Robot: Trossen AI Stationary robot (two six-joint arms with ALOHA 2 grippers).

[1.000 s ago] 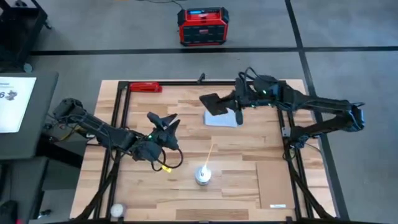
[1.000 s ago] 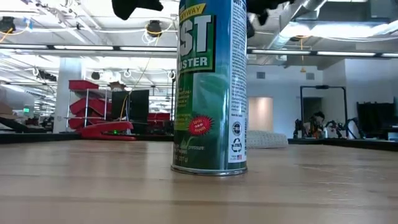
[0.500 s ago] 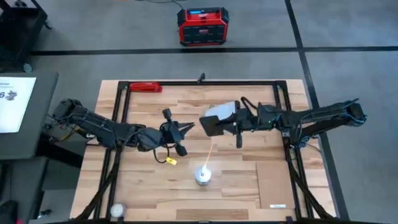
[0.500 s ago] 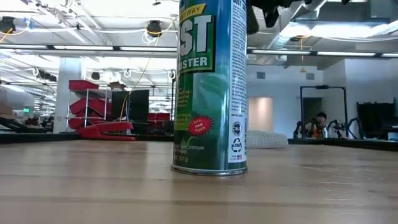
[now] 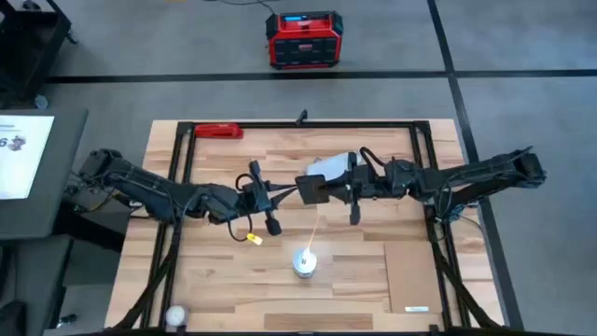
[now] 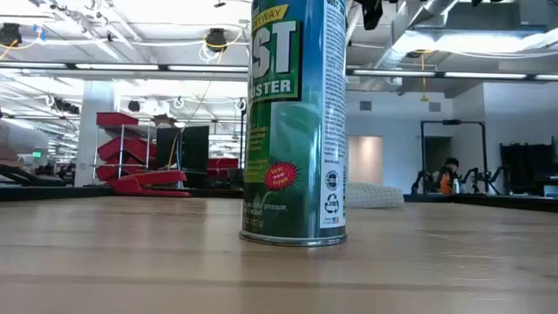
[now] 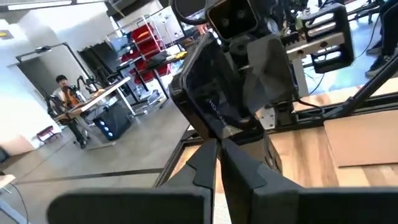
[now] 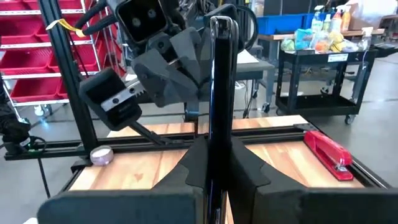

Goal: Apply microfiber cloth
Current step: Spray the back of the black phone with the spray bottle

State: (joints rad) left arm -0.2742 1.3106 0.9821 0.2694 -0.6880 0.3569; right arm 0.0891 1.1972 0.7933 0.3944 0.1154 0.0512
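High view, right gripper (image 5: 328,189): held above the table's middle, clamped on a flat black phone (image 5: 314,189) that is carried on edge.
High view, left gripper (image 5: 291,192): brought up to the black phone's free side. Half a second ago it was spread wide and apart from the phone. Whether it grips now cannot be told.
High view, microfiber cloth (image 5: 338,165): a pale grey-blue soft fabric piece, bunched on the light wooden table (image 5: 373,140). It lies just beyond the right gripper and is partly covered by that arm. It is where it was half a second ago, and a second ago it lay the same way under the phone.
High view, rest: a green spray can (image 5: 304,263) is seen nearer the front edge, and a red stapler (image 5: 217,132) at the far left corner.
Low view: the green spray can (image 6: 295,122) is shown upright in front. The microfiber cloth (image 6: 375,194) is seen as a pale heap on the table behind it, and the red stapler (image 6: 148,182) far back. Less dark arm is seen at the top than before.
Left wrist view: the left gripper (image 7: 219,149) is set at the lower edge of the black phone (image 7: 211,93).
Right wrist view: the black phone (image 8: 217,74) is seen edge-on, pinched in the right gripper (image 8: 216,149).
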